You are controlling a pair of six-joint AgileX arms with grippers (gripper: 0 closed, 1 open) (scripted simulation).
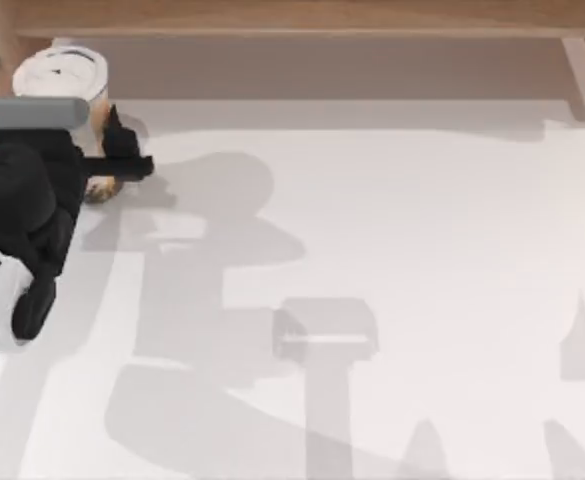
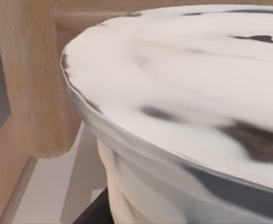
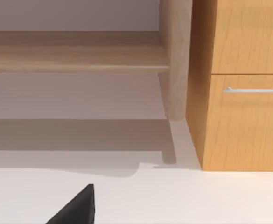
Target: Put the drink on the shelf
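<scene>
The drink point(image 1: 57, 72) stands at the far left of the table, close to the shelf point(image 1: 292, 15); its white lid faces up and its tan base point(image 1: 100, 188) peeks out below my arm. My left gripper point(image 1: 97, 160) is shut on the drink around the cup's middle, with one black finger point(image 1: 124, 158) showing on the cup's right side. In the left wrist view the smudged lid point(image 2: 183, 93) is very near, and a shelf post point(image 2: 31, 79) stands just beside it. My right gripper point(image 3: 78, 210) hangs low over the table, facing the shelf board point(image 3: 75, 56).
The shelf's long board runs along the table's far edge, with an upright post point(image 3: 176, 60) at its right end. A wooden cabinet point(image 3: 241, 84) with a metal drawer handle point(image 3: 253, 89) stands just past that post. White tabletop point(image 1: 372, 220) spreads out in front.
</scene>
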